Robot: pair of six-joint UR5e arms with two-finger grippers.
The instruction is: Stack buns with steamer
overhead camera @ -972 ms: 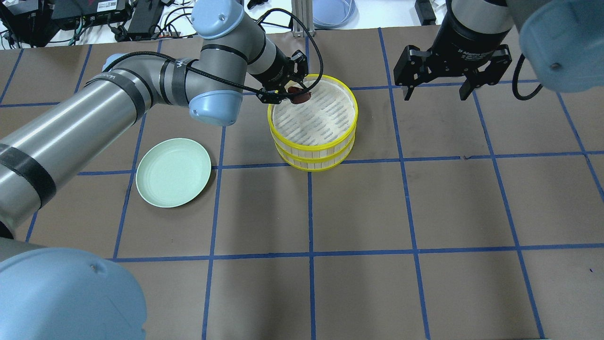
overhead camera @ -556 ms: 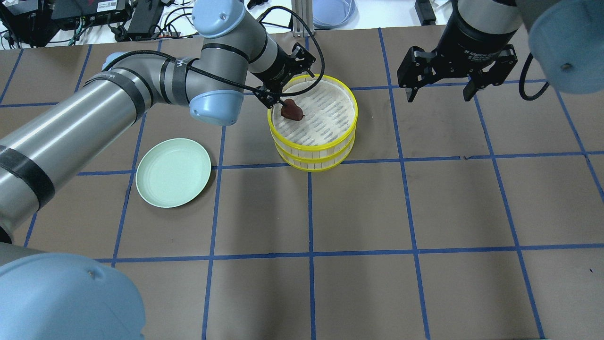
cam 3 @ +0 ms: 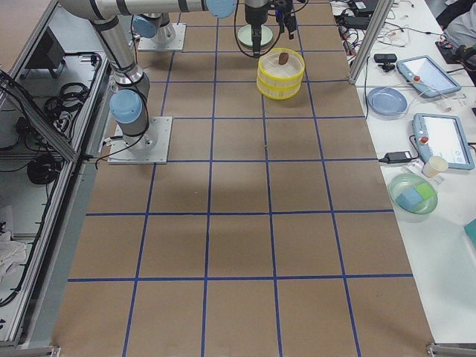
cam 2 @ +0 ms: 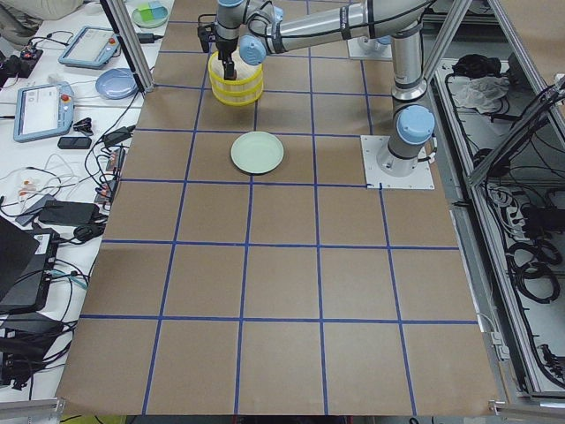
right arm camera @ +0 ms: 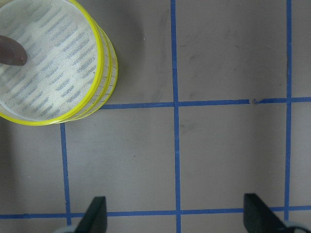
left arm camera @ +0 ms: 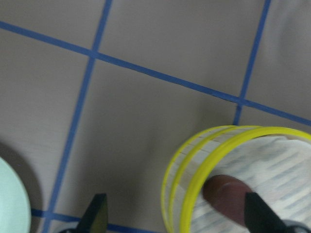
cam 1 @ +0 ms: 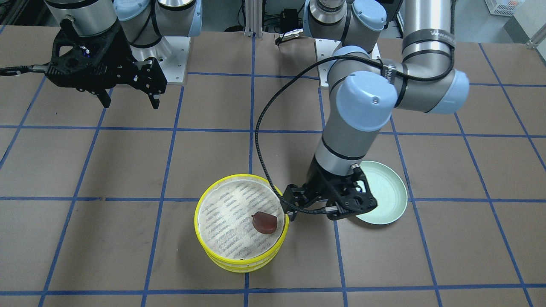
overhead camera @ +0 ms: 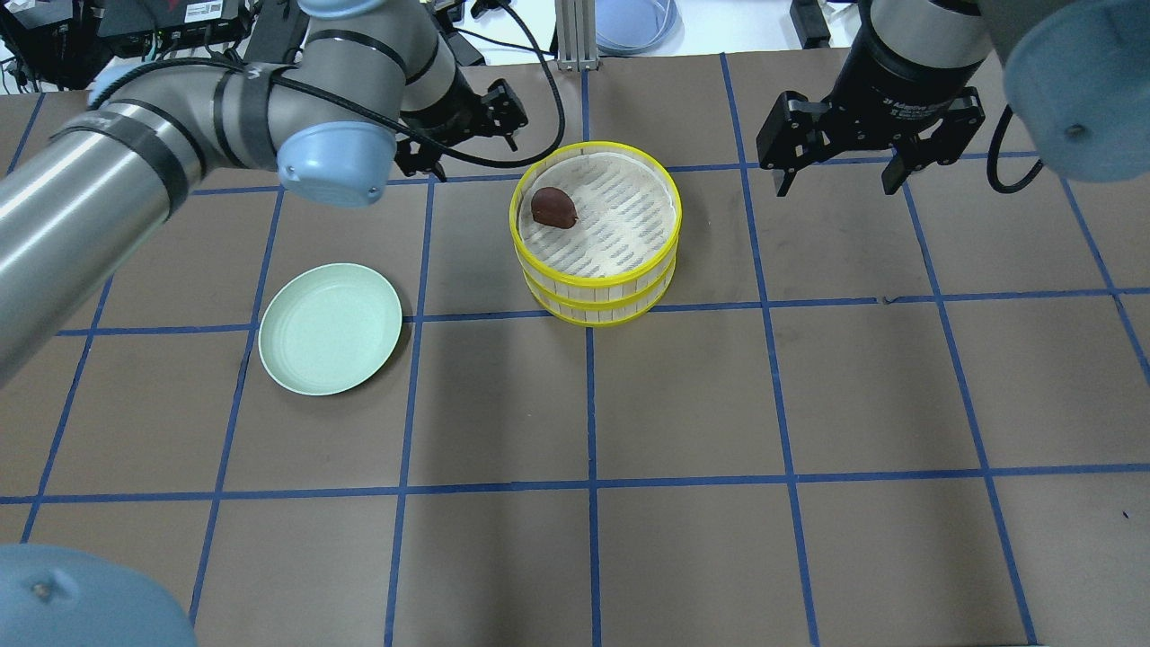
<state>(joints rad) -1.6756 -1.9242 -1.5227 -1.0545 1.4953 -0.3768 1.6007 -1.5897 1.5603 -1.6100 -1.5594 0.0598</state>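
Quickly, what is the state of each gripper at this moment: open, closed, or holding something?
Left gripper: open, holding nothing; the glossy dark reddish-brown bun lies free in the yellow-rimmed round steamer.
Right gripper: open, holding nothing.

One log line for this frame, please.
brown bun: in upper steamer | left gripper: open, beside steamer | right gripper: open, apart

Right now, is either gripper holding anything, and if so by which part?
Nothing is held. The left gripper and the right gripper are both open and empty; the brown bun lies loose on the floor of the top steamer tier.
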